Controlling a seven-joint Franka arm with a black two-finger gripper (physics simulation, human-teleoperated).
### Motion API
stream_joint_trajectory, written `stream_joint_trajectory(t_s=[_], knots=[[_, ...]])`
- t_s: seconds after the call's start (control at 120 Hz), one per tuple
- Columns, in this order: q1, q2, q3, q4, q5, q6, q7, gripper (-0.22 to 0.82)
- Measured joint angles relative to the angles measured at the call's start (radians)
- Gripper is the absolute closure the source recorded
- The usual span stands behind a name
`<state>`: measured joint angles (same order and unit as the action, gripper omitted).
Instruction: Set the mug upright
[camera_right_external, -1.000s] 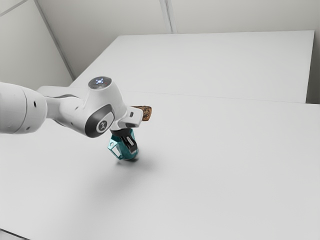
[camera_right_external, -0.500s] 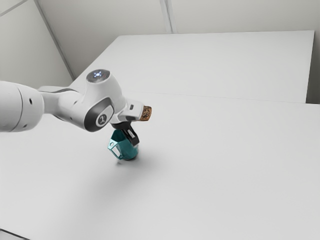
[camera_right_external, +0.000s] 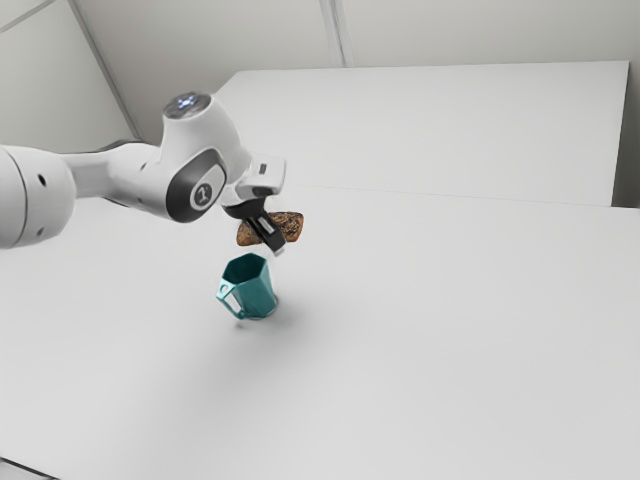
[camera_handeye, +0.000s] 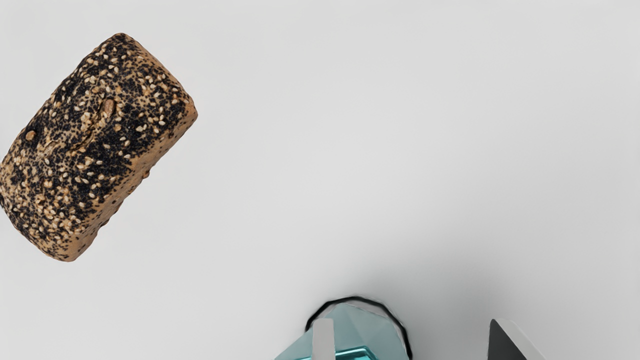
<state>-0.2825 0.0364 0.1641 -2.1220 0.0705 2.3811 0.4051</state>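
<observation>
The teal mug (camera_right_external: 257, 291) stands upright on the table, its mouth up and its handle toward the exterior view's lower left. Above it, apart from it, hangs my gripper (camera_right_external: 275, 246). In the wrist view my gripper (camera_handeye: 411, 340) is open, its two fingertips wide apart with nothing held between them. Part of the mug (camera_handeye: 357, 327) appears below the fingers there, one fingertip overlapping it in the picture; the rest is cut off by the picture's edge.
A seeded bread loaf (camera_right_external: 286, 226) lies on the white table (camera_right_external: 430, 330), beyond the mug and behind the fingers in the exterior view. The wrist view has the loaf (camera_handeye: 95, 145) off to one side of the mug.
My hand has risen off the mug, and the fingers that were around it are now above it. The mug stays standing in the same spot. More of the loaf has come into sight.
</observation>
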Motion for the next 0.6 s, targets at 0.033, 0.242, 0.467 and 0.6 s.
stream_joint_trajectory(t_s=[0.033, 0.242, 0.467, 0.6], knots=[[-0.001, 0.000, -0.001, 0.021, -0.007, -0.014, 0.000, 0.34], [0.004, 0.065, 0.000, 0.269, -0.065, -0.175, -0.001, 0.17], [0.039, 0.121, 0.000, 0.442, -0.113, -0.400, -0.032, 0.06], [0.059, 0.121, 0.001, 0.486, -0.126, -0.511, -0.058, 0.03]])
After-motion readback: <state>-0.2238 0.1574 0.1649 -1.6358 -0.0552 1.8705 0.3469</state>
